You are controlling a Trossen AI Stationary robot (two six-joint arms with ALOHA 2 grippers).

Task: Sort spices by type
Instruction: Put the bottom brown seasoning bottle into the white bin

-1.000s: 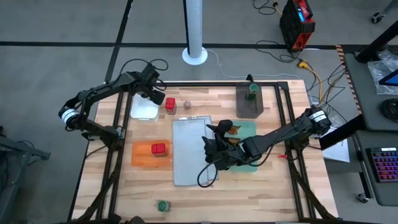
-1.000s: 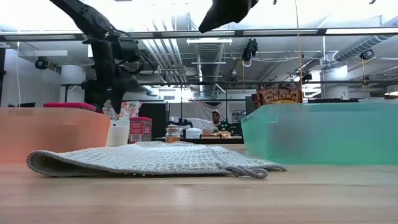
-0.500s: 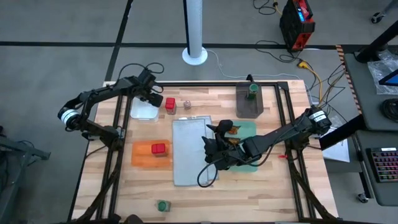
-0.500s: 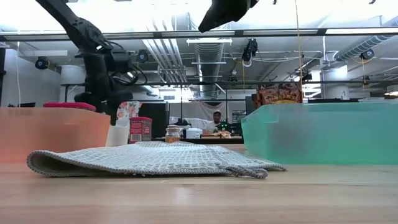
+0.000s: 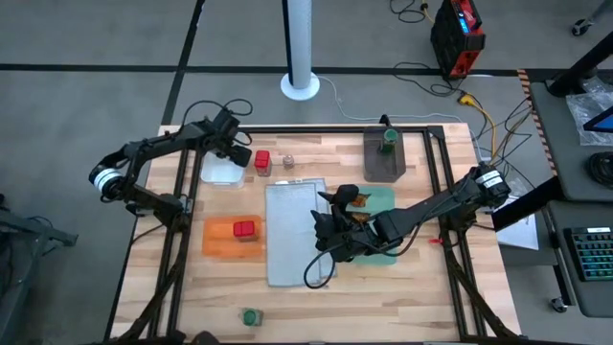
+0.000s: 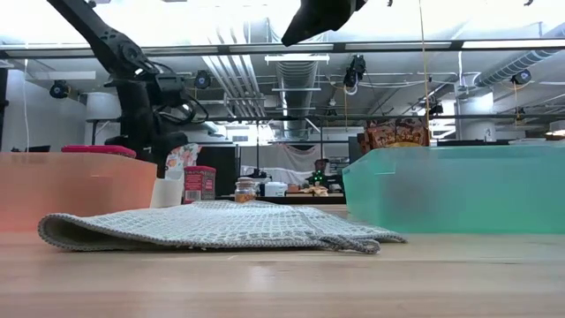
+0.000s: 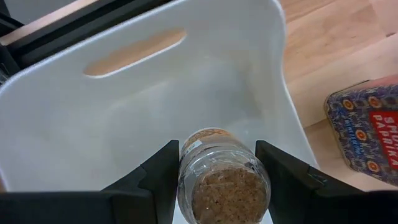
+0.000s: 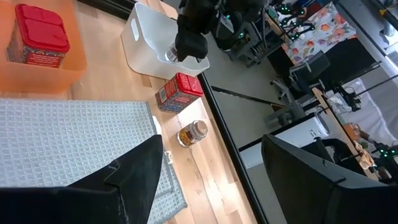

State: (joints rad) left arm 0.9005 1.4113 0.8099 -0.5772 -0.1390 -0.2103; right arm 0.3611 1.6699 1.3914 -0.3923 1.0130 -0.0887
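My left gripper [image 5: 236, 154] is shut on a clear shaker [image 7: 222, 185] of brown spice, above the white bin [image 5: 220, 171] at the far left. The other shaker [image 5: 287, 161] and a red box [image 5: 261, 161] stand on the wood beside the bin. A second red box [image 5: 245, 229] sits in the orange bin [image 5: 218, 240]. Orange-brown packets [image 5: 359, 201] lie in the green bin [image 5: 383, 203]. One green-topped jar [image 5: 389, 137] stands in the dark bin [image 5: 383, 165]. The other green-topped jar [image 5: 250, 315] stands by the near edge. My right gripper [image 5: 324, 228] is open and empty above the grey cloth [image 5: 292, 244]. My left gripper pinches the shaker's glass body [image 7: 186, 180] between its two fingers [image 7: 163, 177], one on each side. The fingers come from above, pointing down into the white bin. The shaker's spice-filled end faces the wrist camera. Whether the shaker touches the bin I cannot tell.
The table's dark frame rails run along its left and right sides [image 5: 177, 240]. A white pole base [image 5: 300, 84] stands beyond the far edge. Bare wood lies along the near edge around the lone green jar.
My left gripper, still shut on the shaker, has moved a little toward the table's left edge and slightly down over the white bin.
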